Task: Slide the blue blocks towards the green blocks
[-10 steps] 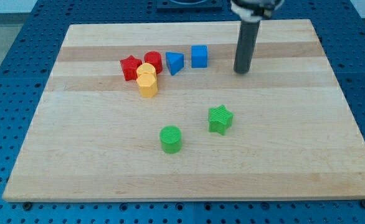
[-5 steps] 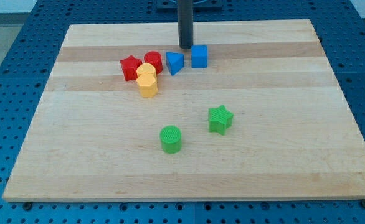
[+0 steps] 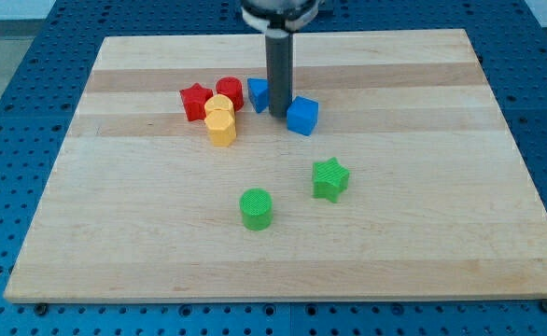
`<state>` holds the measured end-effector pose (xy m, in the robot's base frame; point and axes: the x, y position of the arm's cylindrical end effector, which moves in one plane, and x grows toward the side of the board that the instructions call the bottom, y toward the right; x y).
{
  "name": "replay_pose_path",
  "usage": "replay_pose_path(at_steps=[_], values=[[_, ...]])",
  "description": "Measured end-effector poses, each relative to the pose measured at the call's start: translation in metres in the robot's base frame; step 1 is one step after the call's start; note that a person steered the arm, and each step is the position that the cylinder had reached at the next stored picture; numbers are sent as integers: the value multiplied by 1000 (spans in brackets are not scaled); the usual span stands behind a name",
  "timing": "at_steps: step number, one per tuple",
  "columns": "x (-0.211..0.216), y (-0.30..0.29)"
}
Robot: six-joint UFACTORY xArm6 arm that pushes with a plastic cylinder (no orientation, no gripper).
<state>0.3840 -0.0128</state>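
My tip (image 3: 278, 113) stands on the wooden board (image 3: 423, 233) in the narrow gap between the two blue blocks; it is a bare rod, so it has no jaws to open and holds nothing, only pressing sideways. The blue cube (image 3: 302, 116) sits just at the tip's right in the view, turned a little askew, and appears to be touching the rod or very nearly so. The blue triangular block (image 3: 258, 94) lies just at the rod's left, partly hidden behind it, beside the red cylinder (image 3: 230, 91). The green star (image 3: 329, 178) and the green cylinder (image 3: 256, 208) lie well apart from the blues, toward the view's bottom. The main risk, as I judge it, is that the cube, already rotated, takes the push off-centre, spins away to the view's right and slips off the rod. A second risk is that the triangular block gets left behind, since the rod is beside it and not behind it. Reaching behind it from the view's top could nudge the red cylinder, the red star (image 3: 195, 101) or the two yellow blocks (image 3: 220, 121) crowded close by, dragging them along too.
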Motion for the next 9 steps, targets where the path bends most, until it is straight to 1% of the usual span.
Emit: replay_pose_path(at_steps=[1,2,4,5,7,9], values=[[40,-8],[47,-7],[44,-6],[12,2],[-33,13],[-111,18]])
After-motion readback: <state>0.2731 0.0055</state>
